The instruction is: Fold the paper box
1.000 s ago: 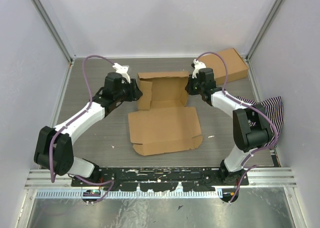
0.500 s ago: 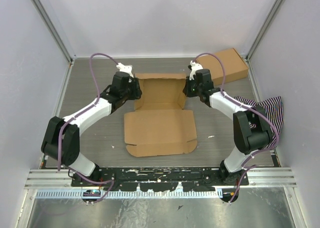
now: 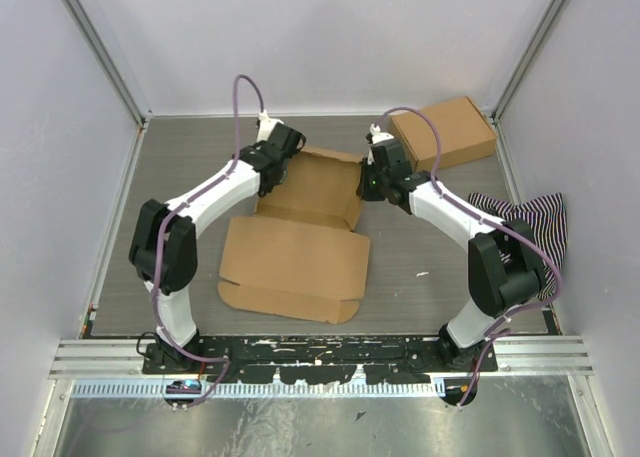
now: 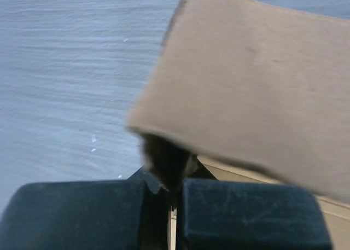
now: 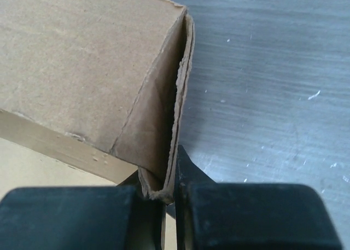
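Note:
The paper box (image 3: 300, 252) lies open in the middle of the table, turned askew, with its back section raised between both grippers. My left gripper (image 3: 287, 162) is at the box's back left corner. In the left wrist view the left gripper (image 4: 174, 170) is shut, its dark tips meeting the lower edge of a blurred brown flap (image 4: 257, 75). My right gripper (image 3: 366, 185) is at the right side wall. In the right wrist view the right gripper (image 5: 170, 179) is shut on the folded double edge of that wall (image 5: 82, 58).
A compact flat brown carton (image 3: 445, 132) lies at the back right corner. A black-and-white striped cloth (image 3: 530, 217) hangs at the right wall. Grey enclosure walls stand on three sides, and a metal rail (image 3: 320, 352) runs along the near edge.
My left arm swung toward the back and its gripper shut at the box's left corner. The box turned, its front panel sliding left. The right gripper kept its hold.

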Controlling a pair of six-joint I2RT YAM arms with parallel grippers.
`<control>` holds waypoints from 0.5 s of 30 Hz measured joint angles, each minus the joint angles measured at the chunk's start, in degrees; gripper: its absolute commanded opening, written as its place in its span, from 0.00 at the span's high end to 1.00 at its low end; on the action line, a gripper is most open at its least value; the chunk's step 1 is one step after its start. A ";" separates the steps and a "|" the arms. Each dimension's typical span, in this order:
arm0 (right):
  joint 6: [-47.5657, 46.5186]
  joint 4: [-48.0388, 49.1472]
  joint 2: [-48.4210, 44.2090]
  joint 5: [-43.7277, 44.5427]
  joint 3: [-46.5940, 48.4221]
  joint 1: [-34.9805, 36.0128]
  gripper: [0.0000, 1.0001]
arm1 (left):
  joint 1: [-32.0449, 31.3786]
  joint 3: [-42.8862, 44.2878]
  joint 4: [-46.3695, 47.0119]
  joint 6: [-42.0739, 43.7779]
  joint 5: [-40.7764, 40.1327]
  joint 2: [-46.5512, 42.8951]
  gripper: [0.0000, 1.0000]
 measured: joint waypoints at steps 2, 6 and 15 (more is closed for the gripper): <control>1.90 -4.02 0.28 1.33 2.27 1.33 0.99 | -1.79 1.16 -2.86 0.17 -5.29 1.84 1.00; 6.23 -10.47 1.84 2.05 4.33 3.17 0.99 | -4.33 -1.05 -5.92 -0.57 -10.91 2.34 1.00; 10.14 -16.13 4.98 1.88 8.50 4.04 0.94 | -3.91 -1.70 -9.86 -1.60 -8.13 1.40 0.58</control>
